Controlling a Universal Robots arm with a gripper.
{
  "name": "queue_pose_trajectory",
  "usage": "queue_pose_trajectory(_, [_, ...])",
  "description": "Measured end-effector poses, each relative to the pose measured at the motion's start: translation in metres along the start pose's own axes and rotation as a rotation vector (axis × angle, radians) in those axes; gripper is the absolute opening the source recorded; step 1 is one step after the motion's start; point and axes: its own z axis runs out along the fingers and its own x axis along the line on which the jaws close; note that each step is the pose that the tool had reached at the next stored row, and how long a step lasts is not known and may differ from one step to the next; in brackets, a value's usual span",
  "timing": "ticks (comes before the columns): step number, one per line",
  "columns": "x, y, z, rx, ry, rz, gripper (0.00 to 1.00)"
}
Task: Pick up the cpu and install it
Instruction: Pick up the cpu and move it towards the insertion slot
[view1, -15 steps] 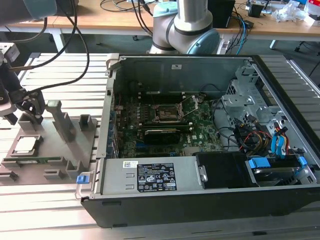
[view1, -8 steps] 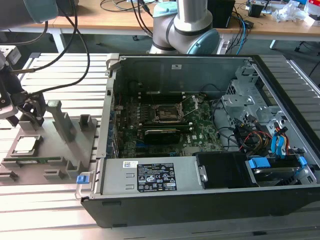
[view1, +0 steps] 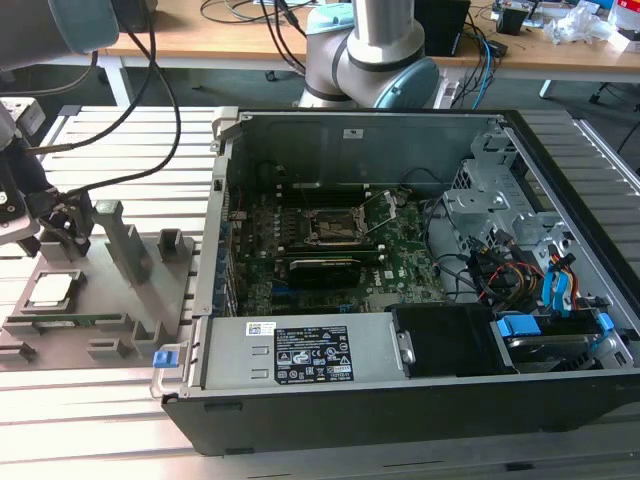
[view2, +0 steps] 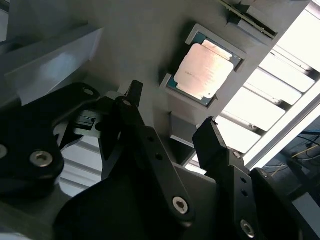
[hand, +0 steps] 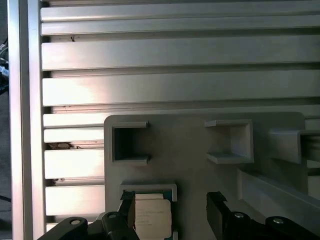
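cpu (view1: 52, 290) is lying in the grey tray (view1: 115, 295) near the pincer (view1: 62, 228), itself partly cut off in the exterior view. In the second wrist view the pincer (view2: 171, 105) is hanging spread, empty, cpu (view2: 205, 70) just beyond its tips. In the first wrist view a finger (hand: 128, 206) is hiding one edge of the cpu (hand: 150, 216).

I could read no text anywhere. A black label (view1: 312, 355) with pale print and a small white sticker (view1: 260, 328) sat on the power supply (view1: 372, 345). Faint lines on the cpu (hand: 150, 216) stayed illegible to me.
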Motion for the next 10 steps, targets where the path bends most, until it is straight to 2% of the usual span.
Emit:
queue_pose_trajectory(4, [0.0000, -0.0001, 0.0036, 0.0000, 0.0001, 0.000, 0.68])
queue_pose_trajectory(7, [0.0003, -0.0005, 0.0098, 0.0007, 0.0001, 0.000, 0.68])
queue_pose_trajectory(8, [0.0013, -0.0014, 0.0110, 0.0011, -0.0001, 0.000, 0.68])
queue_pose_trajectory(10, [0.0084, -0.0040, 0.0115, 0.0015, 0.0001, 0.000, 0.68])
